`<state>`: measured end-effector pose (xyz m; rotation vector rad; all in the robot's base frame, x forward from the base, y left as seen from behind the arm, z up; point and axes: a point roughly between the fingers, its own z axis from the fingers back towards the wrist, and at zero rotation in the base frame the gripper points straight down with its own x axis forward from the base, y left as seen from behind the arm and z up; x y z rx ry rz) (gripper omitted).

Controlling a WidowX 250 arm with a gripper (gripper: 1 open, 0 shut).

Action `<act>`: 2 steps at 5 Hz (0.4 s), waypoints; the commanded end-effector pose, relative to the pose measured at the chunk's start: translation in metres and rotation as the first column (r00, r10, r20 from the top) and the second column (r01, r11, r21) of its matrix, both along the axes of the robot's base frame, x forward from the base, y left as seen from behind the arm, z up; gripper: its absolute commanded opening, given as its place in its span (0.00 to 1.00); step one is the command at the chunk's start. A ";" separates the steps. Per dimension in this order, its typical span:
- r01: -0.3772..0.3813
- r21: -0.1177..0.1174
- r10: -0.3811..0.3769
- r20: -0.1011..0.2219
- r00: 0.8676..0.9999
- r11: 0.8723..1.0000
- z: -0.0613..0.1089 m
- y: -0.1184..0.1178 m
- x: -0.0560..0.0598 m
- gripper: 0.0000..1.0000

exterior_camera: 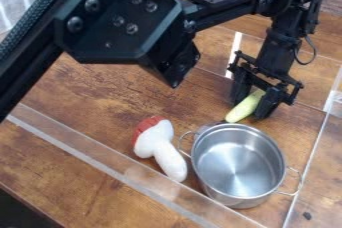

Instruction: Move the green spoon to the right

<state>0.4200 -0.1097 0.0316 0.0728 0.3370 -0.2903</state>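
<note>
At two o'clock on the table (80,142), your gripper (262,98) stands with jaws spread, straddling the green spoon (243,107). You can't see the spoon's bowl.

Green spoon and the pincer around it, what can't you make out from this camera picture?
- Green spoon: its metal bowl, hidden behind the pot's rim.
- Whether the pincer touches the spoon: too small and dark.
- Table, left side: blocked by the blurred black arm segment close to the camera.
</note>
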 end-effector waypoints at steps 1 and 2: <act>-0.006 -0.030 0.009 0.082 0.997 1.000 0.037 0.001 0.002 0.00; -0.010 -0.033 0.012 0.077 0.997 0.999 0.038 0.001 0.002 0.00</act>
